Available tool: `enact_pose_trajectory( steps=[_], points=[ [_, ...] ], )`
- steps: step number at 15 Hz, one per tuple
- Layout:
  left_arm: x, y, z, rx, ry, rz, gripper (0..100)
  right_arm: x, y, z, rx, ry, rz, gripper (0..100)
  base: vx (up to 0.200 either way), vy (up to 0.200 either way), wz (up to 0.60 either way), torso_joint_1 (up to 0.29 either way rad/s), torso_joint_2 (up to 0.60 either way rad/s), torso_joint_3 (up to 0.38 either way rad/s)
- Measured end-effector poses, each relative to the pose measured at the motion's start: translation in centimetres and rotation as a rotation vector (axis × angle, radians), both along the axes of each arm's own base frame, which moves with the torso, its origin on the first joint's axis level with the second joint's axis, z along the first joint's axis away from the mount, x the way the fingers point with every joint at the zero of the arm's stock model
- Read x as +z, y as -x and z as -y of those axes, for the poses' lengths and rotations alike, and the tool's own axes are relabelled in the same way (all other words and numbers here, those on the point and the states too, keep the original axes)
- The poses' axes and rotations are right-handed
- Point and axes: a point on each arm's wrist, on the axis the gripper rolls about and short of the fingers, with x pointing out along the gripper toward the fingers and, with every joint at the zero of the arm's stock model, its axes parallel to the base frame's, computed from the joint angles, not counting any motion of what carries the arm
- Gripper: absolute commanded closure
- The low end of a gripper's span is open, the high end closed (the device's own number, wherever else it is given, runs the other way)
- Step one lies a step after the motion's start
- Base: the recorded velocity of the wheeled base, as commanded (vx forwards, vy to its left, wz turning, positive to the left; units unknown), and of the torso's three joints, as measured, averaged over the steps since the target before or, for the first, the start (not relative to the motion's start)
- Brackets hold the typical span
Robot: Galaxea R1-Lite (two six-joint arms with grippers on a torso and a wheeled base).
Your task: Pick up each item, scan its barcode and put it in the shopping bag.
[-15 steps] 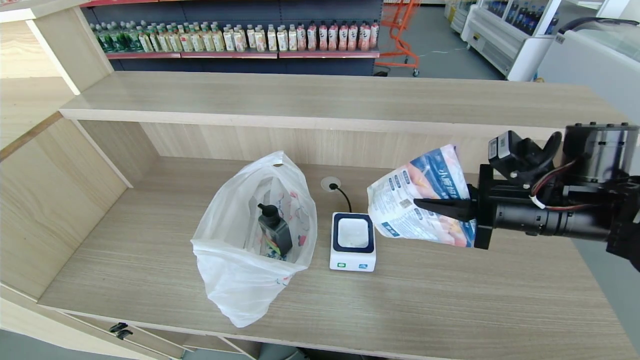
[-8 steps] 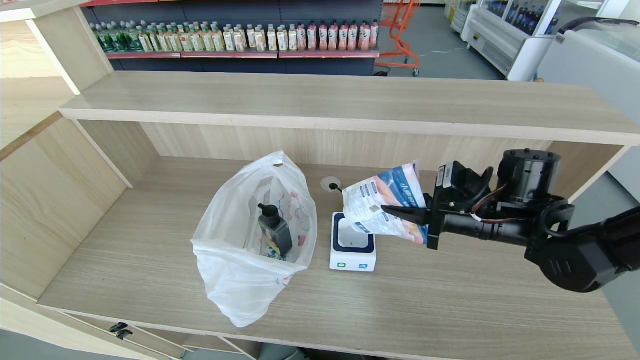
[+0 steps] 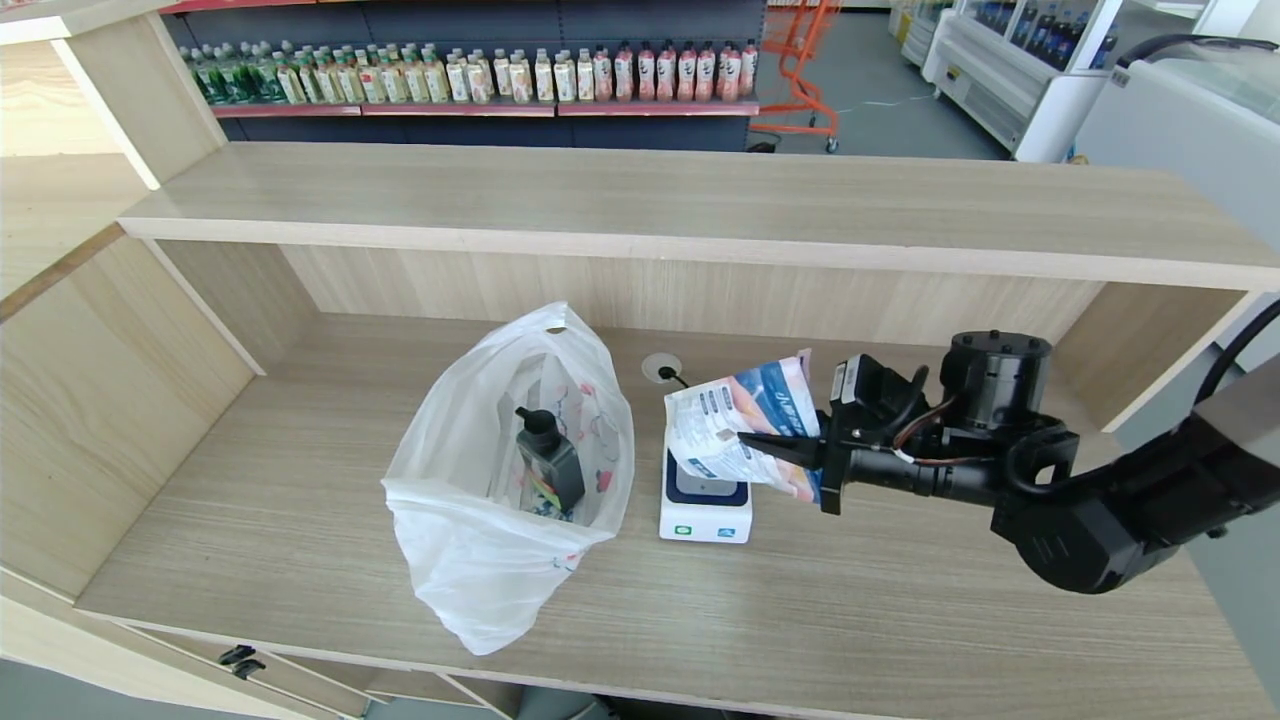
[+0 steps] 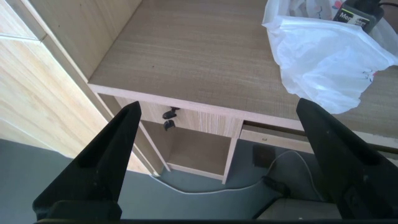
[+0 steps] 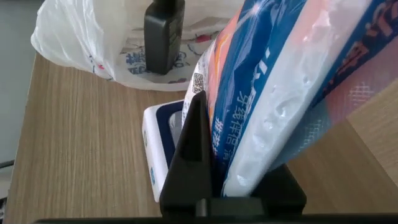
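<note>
My right gripper (image 3: 785,452) is shut on a blue, white and orange snack pouch (image 3: 742,425), holding it just above the white barcode scanner (image 3: 704,498) on the counter. The right wrist view has the pouch (image 5: 292,87) clamped between the black fingers (image 5: 196,143), with the scanner (image 5: 163,149) below it. A white shopping bag (image 3: 500,480) stands open to the scanner's left, with a black pump bottle (image 3: 548,462) inside. In the left wrist view, my left gripper (image 4: 217,155) hangs open off the counter's front left edge, and the bag (image 4: 323,53) lies beyond.
The scanner's cable (image 3: 685,390) runs back to a grommet hole (image 3: 660,367). A raised wooden ledge (image 3: 660,200) walls the counter at the back and a side panel (image 3: 90,400) closes the left. Drawer handles (image 4: 168,118) sit under the front edge.
My right arm has carried the pouch leftward and down, from the counter's right side to just over the scanner. The bag and bottle have stayed put.
</note>
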Motion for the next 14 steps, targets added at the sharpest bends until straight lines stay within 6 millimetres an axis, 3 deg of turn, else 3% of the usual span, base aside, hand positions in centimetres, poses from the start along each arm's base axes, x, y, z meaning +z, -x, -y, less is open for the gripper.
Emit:
enact_pose_trajectory(
  steps=[8, 11, 14],
  points=[
    [0.0, 0.0, 0.0, 0.000, 0.000, 0.000, 0, 0.8, -0.3, -0.3, -0.009, -0.065, -0.046, 100, 0.000, 0.000, 0.00, 0.000, 0.00, 0.000],
    [0.0, 0.0, 0.0, 0.000, 0.000, 0.000, 0, 3.9, 1.0, -0.3, -0.119, -0.242, -0.226, 100, 0.000, 0.000, 0.00, 0.000, 0.00, 0.000],
    [0.0, 0.0, 0.0, 0.000, 0.000, 0.000, 0, 7.3, 3.7, -0.2, -0.286, -0.429, -0.501, 100, 0.000, 0.000, 0.00, 0.000, 0.00, 0.000]
  ],
)
